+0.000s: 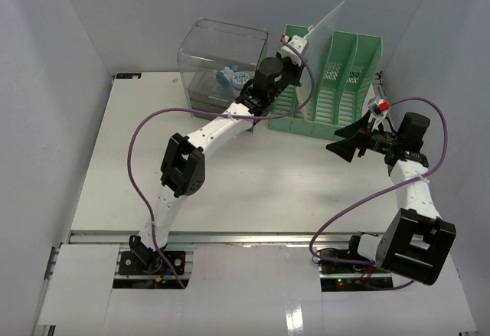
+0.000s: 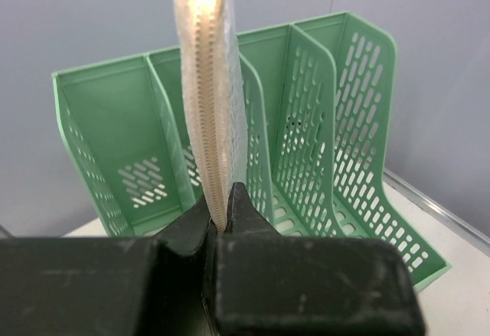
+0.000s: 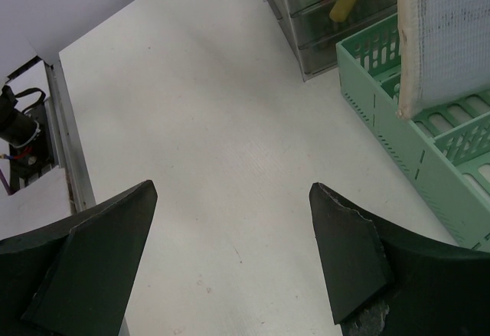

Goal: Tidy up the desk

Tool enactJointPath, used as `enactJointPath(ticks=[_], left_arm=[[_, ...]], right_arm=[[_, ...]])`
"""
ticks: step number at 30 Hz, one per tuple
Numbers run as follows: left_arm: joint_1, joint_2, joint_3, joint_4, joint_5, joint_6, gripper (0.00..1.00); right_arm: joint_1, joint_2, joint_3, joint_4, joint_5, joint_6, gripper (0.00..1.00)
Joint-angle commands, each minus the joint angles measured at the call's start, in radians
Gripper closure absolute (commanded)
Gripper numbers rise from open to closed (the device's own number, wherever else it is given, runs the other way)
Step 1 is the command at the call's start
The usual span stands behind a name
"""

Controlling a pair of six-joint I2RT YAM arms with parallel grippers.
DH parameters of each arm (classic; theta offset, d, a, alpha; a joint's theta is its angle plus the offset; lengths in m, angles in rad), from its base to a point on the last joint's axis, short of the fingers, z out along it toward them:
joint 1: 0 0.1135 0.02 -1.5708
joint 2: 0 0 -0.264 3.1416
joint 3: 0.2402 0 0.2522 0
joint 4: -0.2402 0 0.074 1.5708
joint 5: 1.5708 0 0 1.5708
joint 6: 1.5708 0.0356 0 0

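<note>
The white desk [image 1: 253, 198] reaches back to the green file rack [image 1: 341, 91] at its far edge. Before the rack's right end the right gripper [image 1: 348, 143] hovers, jaws spread, empty. Over the rack the left gripper [image 2: 222, 225] pinches the zipper edge of a translucent pouch [image 2: 208, 83], upright. A clear drawer box [image 1: 218, 57] stands just left of the rack.

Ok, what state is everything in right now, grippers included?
Left gripper: shut on the zip pouch edge.
Right gripper: open, empty, above the desk.
Zip pouch: held on edge over the green file rack, not yet seated in a slot.
Green file rack: upright, slots that show are empty.
Clear drawer box: drawers pushed in, items inside.
</note>
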Motion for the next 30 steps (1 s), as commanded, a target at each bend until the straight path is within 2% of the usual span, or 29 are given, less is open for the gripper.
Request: enactJointPath(ticks=[1,5,14,20,25,30], left_arm=[[-0.022,-0.119,0.010,0.130,-0.003,0.078,1.00],[-0.032,-0.113,-0.011,0.150,-0.003,0.089,1.00],[-0.033,-0.145,-0.185,0.245,0.000,0.033,1.00],[-0.033,-0.153,-0.207,0.246,0.023,0.010,1.00],[-0.036,-0.189,-0.223,0.210,0.056,-0.042,0.30],[-0.038,-0.259,-0.236,0.149,0.140,-0.083,0.09]], right_arm=[[-0.007,0.011,-0.010,0.007,-0.032,-0.014,0.13],[-0.009,0.013,-0.012,0.002,-0.032,-0.017,0.13],[-0.017,0.016,-0.009,-0.047,-0.035,-0.062,0.12],[-0.022,0.019,-0.007,-0.068,-0.040,-0.081,0.12],[-0.022,0.020,0.003,-0.129,-0.035,-0.138,0.12],[-0.022,0.022,0.028,-0.304,-0.009,-0.298,0.12]])
